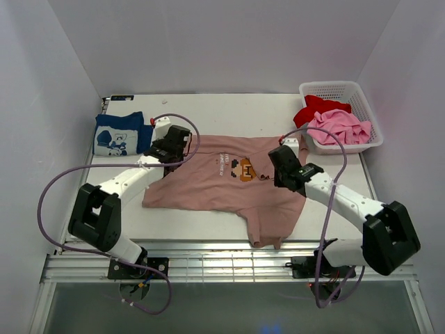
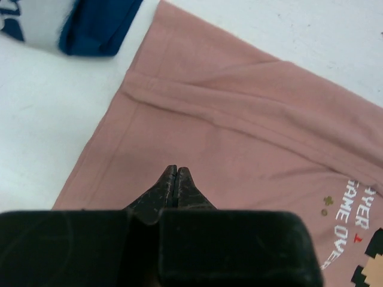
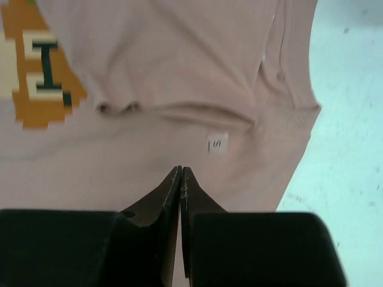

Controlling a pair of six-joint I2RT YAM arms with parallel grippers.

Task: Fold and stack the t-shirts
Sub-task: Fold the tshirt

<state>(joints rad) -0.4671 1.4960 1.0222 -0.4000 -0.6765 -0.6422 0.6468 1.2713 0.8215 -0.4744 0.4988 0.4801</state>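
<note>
Dusty pink t-shirt (image 1: 215, 184) flat on white table (image 1: 229, 115) between white walls (image 1: 208, 42)

Four t-shirts (image 1: 208, 184), one white basket (image 1: 363, 97), two robot arms (image 1: 128, 179)

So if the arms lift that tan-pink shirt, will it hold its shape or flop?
Likely floppy: the shirt lies flat with soft folds and a puckered wrinkle near its size label. It looks thin, so probably light. Pushed, it would likely bunch up rather than slide whole.
</note>
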